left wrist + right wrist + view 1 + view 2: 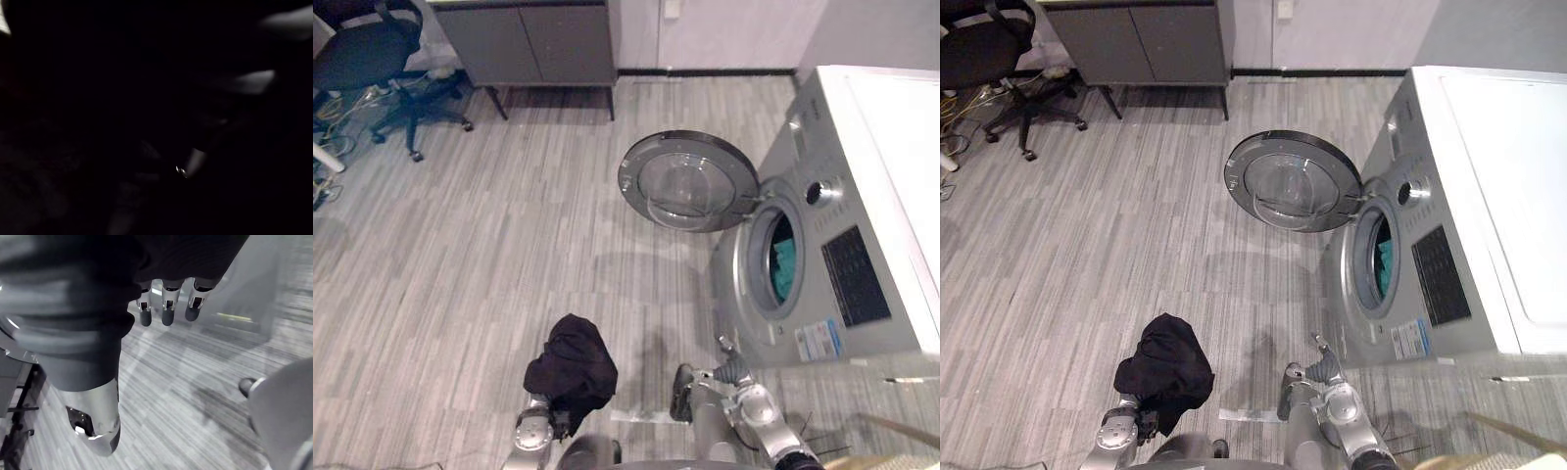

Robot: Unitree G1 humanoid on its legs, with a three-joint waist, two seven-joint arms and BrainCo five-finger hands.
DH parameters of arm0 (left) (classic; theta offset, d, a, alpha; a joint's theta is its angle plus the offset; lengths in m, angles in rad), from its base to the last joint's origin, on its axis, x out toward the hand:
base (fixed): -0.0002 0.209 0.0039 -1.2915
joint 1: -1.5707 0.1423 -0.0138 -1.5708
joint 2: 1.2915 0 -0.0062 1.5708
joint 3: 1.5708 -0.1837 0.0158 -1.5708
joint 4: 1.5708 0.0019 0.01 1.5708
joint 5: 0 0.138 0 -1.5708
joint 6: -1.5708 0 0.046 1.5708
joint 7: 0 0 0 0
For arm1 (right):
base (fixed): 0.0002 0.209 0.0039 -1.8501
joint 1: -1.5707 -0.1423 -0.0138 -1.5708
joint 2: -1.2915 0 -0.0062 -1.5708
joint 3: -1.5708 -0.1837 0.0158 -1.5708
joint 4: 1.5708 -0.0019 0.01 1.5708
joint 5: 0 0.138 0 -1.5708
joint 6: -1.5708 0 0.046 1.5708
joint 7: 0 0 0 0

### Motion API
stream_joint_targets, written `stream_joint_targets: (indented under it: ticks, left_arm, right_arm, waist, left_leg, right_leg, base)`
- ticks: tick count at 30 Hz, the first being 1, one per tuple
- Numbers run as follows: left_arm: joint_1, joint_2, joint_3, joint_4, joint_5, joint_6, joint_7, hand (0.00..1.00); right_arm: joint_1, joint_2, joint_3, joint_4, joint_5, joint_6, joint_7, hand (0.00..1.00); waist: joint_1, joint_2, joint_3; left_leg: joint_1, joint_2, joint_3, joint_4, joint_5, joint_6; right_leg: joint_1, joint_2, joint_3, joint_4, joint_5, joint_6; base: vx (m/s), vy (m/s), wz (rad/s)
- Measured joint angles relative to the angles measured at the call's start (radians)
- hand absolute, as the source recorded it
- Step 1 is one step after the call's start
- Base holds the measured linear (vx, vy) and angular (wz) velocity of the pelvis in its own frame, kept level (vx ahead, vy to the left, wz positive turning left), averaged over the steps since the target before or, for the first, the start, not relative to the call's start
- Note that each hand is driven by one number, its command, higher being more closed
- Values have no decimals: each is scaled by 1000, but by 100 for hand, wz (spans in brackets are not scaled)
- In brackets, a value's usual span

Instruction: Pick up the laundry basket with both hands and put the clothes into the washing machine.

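Black garment [570, 367] is bunched over the left hand [534, 429], well apart from the washing machine [862, 196]; can't tell its grip. Right hand [732, 369] hangs relaxed and empty, right by the machine's front.

Black garment [571, 367], silver washing machine [756, 311], teal cloth [784, 266] — grey-streaked plank floor [489, 255].

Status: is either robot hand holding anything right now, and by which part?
Black garment sits bunched over the left robot hand; the grip point is hidden under the cloth. Right robot hand is open, empty.
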Motion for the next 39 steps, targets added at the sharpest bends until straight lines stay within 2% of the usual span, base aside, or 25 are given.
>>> stream_joint_targets:
  ticks: [1, 4, 7, 8, 10, 11, 13, 14, 15, 16, 17, 18, 19, 20, 21, 24, 26, 28, 30, 32, 33, 34, 36, 38, 39]
  left_arm:
    - [5, -7, -1, 1, 0, 1, -3, 100]
    - [-11, -11, -20, -1, 0, -1, -20, 100]
    - [-35, -25, -22, 0, 1, -2, -21, 100]
    - [-44, -30, -29, 0, 1, -2, -21, 100]
    - [-57, -30, -43, 0, 1, -2, -23, 100]
    - [-68, -33, -51, 0, 1, -3, -23, 100]
    - [-69, -46, -68, 1, 1, -3, -22, 100]
    - [-97, -40, -92, 27, 2, 2, -27, 100]
    - [-102, -33, -102, 27, 1, 1, -31, 100]
    - [-112, -5, -114, 26, 2, 1, -39, 100]
    - [-120, 17, -123, 26, 3, 1, -40, 100]
    - [-120, 22, -123, 26, 3, 1, -40, 100]
    - [-118, 32, -122, 22, 4, 2, -40, 100]
    - [-111, 44, -113, 4, 3, 3, -39, 100]
    - [-110, 48, -109, -2, 3, 3, -39, 100]
    - [-97, 56, -73, -29, 3, 5, -38, 100]
    - [-109, 61, -67, -32, 4, 5, -39, 100]
    - [-112, 60, -66, -32, 4, 5, -39, 100]
    - [-107, 52, -58, -32, 14, 7, -42, 100]
    - [-110, 38, -35, -31, 21, 13, -41, 100]
    - [-118, 25, -31, -34, 5, 18, -35, 100]
    - [-115, 20, -29, -39, -2, 19, -31, 100]
    - [-119, 7, -29, -42, -14, 19, -15, 100]
    - [-139, 7, -25, -47, -23, 19, -10, 100]
    - [-153, 6, -4, -57, -63, 14, 6, 100]
  right_arm:
    - [-7, 6, 6, 1, 0, 0, -1, 0]
    - [-11, 15, 2, -1, 2, -1, -3, 0]
    - [-27, 13, -23, -1, 3, -1, -6, 0]
    - [-30, 16, -35, -1, 4, -1, -8, 0]
    - [-30, 26, -45, -1, 3, -1, -13, 0]
    - [-23, 31, -46, -1, 1, -2, -23, 0]
    - [-16, 18, -45, -7, -1, -2, -25, 0]
    - [-9, 19, -52, -11, -1, 1, -30, 0]
    - [2, 24, -52, -23, -2, 0, -29, 0]
    - [29, 46, -48, -33, -2, -3, -29, 0]
    - [36, 67, -46, -32, -1, -2, -29, 0]
    - [39, 72, -45, -32, -1, -2, -29, 0]
    - [38, 76, -40, -30, -1, -2, -29, 0]
    - [25, 80, -33, -18, -1, -1, -29, 0]
    - [22, 81, -32, -16, -1, -1, -29, 0]
    - [1, 81, -27, 7, -1, -1, -28, 0]
    - [2, 77, -27, 25, -1, 1, -28, 0]
    - [22, 66, -29, 26, -1, 2, -29, 0]
    - [29, 55, -30, 25, 0, 1, -29, 0]
    - [32, 46, -31, 33, 18, 1, -32, 0]
    - [34, 29, -30, 43, 55, 1, -44, 0]
    - [31, 22, -29, 43, 67, 1, -45, 0]
    - [21, -2, -52, 42, 80, 2, -48, 0]
    - [17, -11, -68, 43, 81, 1, -53, 0]
    - [4, -21, -68, 44, 82, 0, -61, 0]
  waist:
    - [23, 6, 7]
    - [26, -20, 23]
    - [27, -23, 25]
    - [28, -24, 27]
    - [30, -32, 33]
    - [30, -24, 32]
    - [29, 30, 29]
    - [27, 26, 47]
    - [27, 11, 43]
    - [26, -34, 36]
    - [25, -55, 27]
    - [25, -57, 26]
    - [25, -57, 26]
    - [25, -58, 26]
    - [24, -58, 26]
    - [21, -57, 26]
    - [16, -57, 26]
    - [-1, -57, 26]
    - [-7, -53, 25]
    - [-7, -54, 29]
    - [-10, -43, 39]
    - [-8, -36, 47]
    - [-8, -26, 74]
    - [-13, -14, 82]
    - [-10, -11, 92]
  left_leg:
    - [-48, 63, 56, 165, -15, 23]
    - [-93, 81, 99, 209, -51, 76]
    - [-166, 52, 59, 14, -63, 95]
    - [-185, 20, -23, -114, -61, 90]
    - [-189, -27, -170, -284, -35, 50]
    - [-184, -44, -283, -402, 8, 9]
    - [-179, -6, -364, -466, 143, -11]
    - [-195, -8, -318, -397, 156, 10]
    - [-190, -17, -294, -404, 137, 23]
    - [-187, -42, -225, -408, 120, 48]
    - [-183, -52, -153, -409, 107, 70]
    - [-179, -51, -123, -409, 103, 80]
    - [-166, -44, -55, -416, 97, 106]
    - [-146, -27, 31, -431, 99, 131]
    - [-138, -22, 60, -438, 97, 135]
    - [-40, 15, 253, -505, 97, 144]
    - [11, 36, 317, -541, 98, 142]
    - [44, 49, 351, -555, 97, 132]
    - [57, 83, 396, -529, 76, 101]
    - [1, 154, 402, -359, 48, 84]
    - [-74, 199, 329, -168, 50, 85]
    - [-111, 210, 274, -100, 39, 77]
    - [-139, 171, 119, -129, 8, 56]
    - [-150, 150, 66, -223, 9, 56]
    - [-148, 143, 51, -297, -12, 38]
  right_leg:
    - [72, 47, 18, -40, -17, -23]
    - [199, 65, 60, -114, -39, -22]
    - [256, 70, 148, -157, -38, -20]
    - [272, 69, 194, -162, -40, -17]
    - [294, 58, 251, -161, -57, 19]
    - [303, 59, 298, -161, -79, 57]
    - [301, 97, 363, -149, -107, 104]
    - [290, 88, 418, -109, -145, 147]
    - [264, 70, 425, -90, -149, 155]
    - [236, 26, 469, -68, -166, 175]
    - [200, -1, 512, -56, -152, 183]
    - [188, -10, 518, -55, -139, 193]
    - [170, -29, 494, -51, -115, 200]
    - [134, -58, 380, -38, -93, 184]
    - [125, -72, 319, -32, -91, 179]
    - [141, -146, -106, -49, -60, 142]
    - [158, -153, -221, -62, -36, 127]
    - [167, -130, -196, -84, -34, 124]
    - [160, -89, -151, -109, -29, 114]
    - [159, -52, -94, -133, -33, 99]
    - [163, -29, -54, -132, -21, 90]
    - [163, -21, -34, -126, -22, 86]
    - [142, -11, 32, -107, -21, 85]
    - [108, -5, 76, -88, -19, 92]
    - [41, 11, 123, -34, -27, 115]
  base:
    - [537, -172, -67]
    - [498, -101, -53]
    - [340, 41, -90]
    - [317, 168, -108]
    - [332, 253, -115]
    - [343, 368, -134]
    - [289, 421, -146]
    - [126, 376, -113]
    - [101, 439, -116]
    - [74, 374, -120]
    - [92, 351, -125]
    - [87, 309, -149]
    - [73, 279, -164]
    - [65, 238, -163]
    - [54, 138, -167]
    - [72, 33, -171]
    - [54, -42, -125]
    - [47, -90, -78]
    - [45, -100, -88]
    - [23, -179, -89]
    - [26, -151, -80]
    - [25, -71, -89]
    - [43, 69, -96]
    - [34, 163, -98]
    - [15, 216, -105]
